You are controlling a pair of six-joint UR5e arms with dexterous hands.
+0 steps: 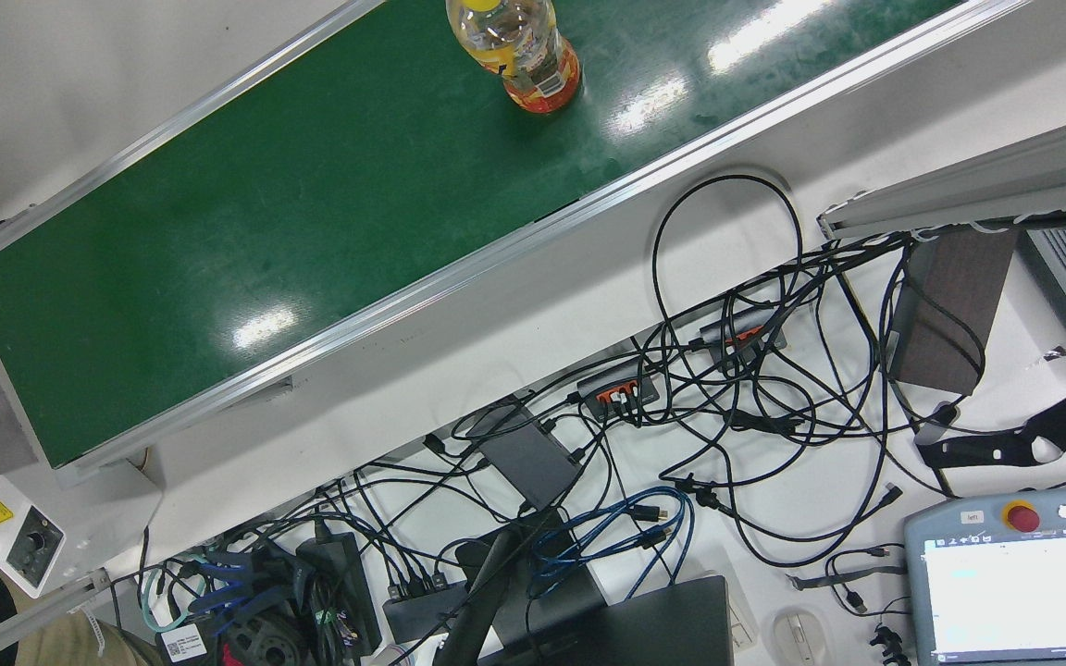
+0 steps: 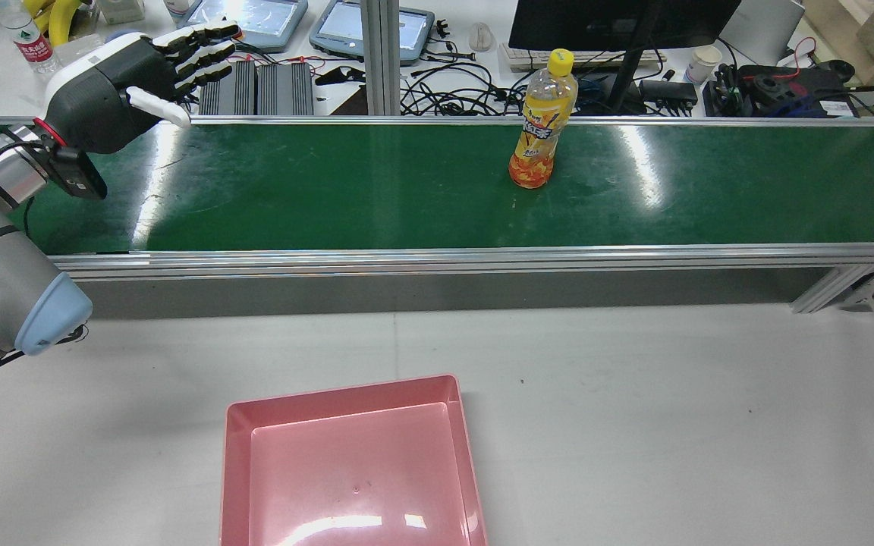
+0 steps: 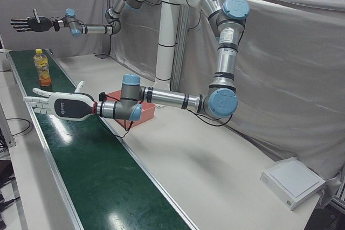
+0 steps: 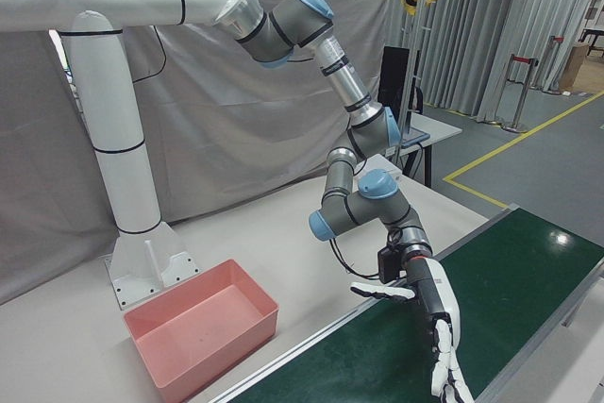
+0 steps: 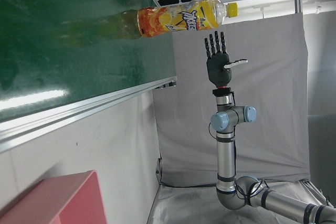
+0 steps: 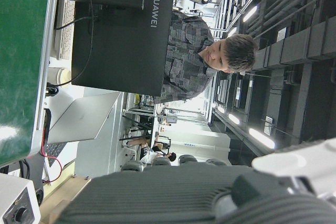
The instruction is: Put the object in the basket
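Observation:
An orange drink bottle [image 2: 536, 125] with a yellow cap stands upright on the green conveyor belt [image 2: 331, 182]. It also shows as the bottle [image 1: 524, 55], bottle [image 3: 42, 68] and bottle [image 5: 178, 18]. My left hand [image 2: 133, 83] hovers open over the belt's left end, fingers spread, well left of the bottle; it is also seen as the left hand [image 3: 56, 105] and left hand [image 4: 436, 323]. My right hand [image 3: 29, 23] is open and raised beyond the bottle, also seen as the right hand [image 5: 218, 65]. The pink basket [image 2: 346, 390] sits empty on the white table in front of the belt.
Behind the belt lie tangled cables [image 1: 737, 388], teach pendants [image 2: 247, 19], a monitor [image 2: 619, 23] and a water bottle [image 2: 27, 38]. A person [image 6: 210, 51] stands past the monitor. A white box [image 3: 294, 182] rests on the table's far corner.

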